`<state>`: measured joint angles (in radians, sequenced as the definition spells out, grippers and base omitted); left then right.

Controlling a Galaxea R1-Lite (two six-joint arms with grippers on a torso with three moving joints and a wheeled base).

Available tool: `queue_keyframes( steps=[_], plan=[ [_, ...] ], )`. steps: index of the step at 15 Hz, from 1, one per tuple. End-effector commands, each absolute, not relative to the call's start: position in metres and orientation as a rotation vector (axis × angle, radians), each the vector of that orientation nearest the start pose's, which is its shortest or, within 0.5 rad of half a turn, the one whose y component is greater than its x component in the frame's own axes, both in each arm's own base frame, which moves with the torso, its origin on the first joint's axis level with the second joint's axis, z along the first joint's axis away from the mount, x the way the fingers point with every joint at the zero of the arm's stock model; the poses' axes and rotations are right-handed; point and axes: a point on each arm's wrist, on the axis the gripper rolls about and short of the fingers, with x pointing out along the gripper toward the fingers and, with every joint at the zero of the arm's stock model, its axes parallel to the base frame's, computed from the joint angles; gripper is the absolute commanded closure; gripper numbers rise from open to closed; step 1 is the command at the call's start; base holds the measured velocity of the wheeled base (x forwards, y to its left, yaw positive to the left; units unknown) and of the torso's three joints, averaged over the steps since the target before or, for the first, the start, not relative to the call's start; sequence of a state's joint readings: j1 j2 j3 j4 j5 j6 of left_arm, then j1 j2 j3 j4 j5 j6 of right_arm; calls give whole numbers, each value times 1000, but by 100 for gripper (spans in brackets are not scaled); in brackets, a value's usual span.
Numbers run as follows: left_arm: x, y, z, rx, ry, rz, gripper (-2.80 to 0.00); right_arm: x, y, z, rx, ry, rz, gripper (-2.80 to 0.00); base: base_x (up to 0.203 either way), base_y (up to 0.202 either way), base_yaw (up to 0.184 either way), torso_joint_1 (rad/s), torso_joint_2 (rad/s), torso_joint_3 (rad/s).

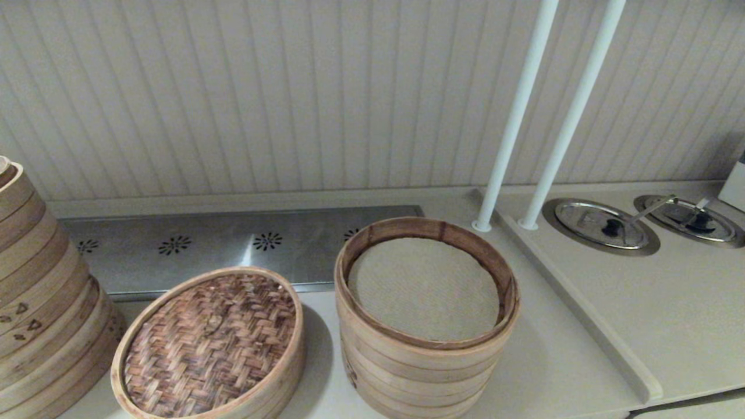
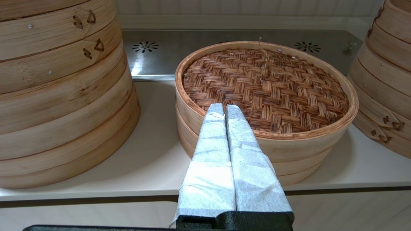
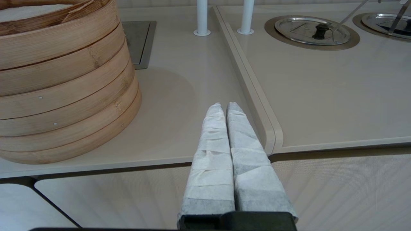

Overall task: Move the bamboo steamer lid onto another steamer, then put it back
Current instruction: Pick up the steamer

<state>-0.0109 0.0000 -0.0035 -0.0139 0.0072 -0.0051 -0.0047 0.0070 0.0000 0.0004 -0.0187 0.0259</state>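
From my seat, the left gripper (image 2: 224, 109) sits lowest in the left wrist frame, fingers pressed together and holding nothing, tips just short of the near rim of the bamboo steamer lid (image 2: 266, 86). In the head view the lid (image 1: 212, 343) lies at lower left on a low steamer, with the taller stack (image 1: 425, 326), cloth showing on top, just right of centre. The right gripper (image 3: 224, 110) hangs off the counter (image 3: 179, 106) edge, fingers also together, empty. My worry: closed fingers pushed forward would shove the lid rather than grip it, and the big stack (image 2: 61, 93) close beside it could get knocked.
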Motion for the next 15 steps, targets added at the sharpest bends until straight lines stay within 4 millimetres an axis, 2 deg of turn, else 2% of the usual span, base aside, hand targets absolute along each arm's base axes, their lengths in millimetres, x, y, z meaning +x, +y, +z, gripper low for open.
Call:
queue_keyframes(
  steps=[1, 3, 5, 7, 11, 15],
  plan=[
    [-23, 0, 78, 5, -14, -3, 0, -22, 0, 74, 26, 12, -23, 0, 0, 0, 0, 0, 0, 0],
    [-25, 1, 81, 24, -10, 2, 0, -22, 0, 75, 26, 11, -24, 0, 0, 0, 0, 0, 0, 0],
    [-33, 1, 105, 27, -42, 4, 0, -22, 0, 75, 26, 10, -23, 0, 0, 0, 0, 0, 0, 0],
    [-41, 0, 130, 29, 29, -10, 0, -22, 0, 75, 26, 10, -23, 0, 0, 0, 0, 0, 0, 0],
    [-8, -2, 159, 27, 292, -90, 0, -22, 0, 75, 26, 11, -23, 0, 0, 0, 0, 0, 0, 0],
    [39, -3, 165, 56, 560, -132, 0, -22, 0, 75, 26, 10, -24, 0, 0, 0, 0, 0, 0, 0]
  ],
)
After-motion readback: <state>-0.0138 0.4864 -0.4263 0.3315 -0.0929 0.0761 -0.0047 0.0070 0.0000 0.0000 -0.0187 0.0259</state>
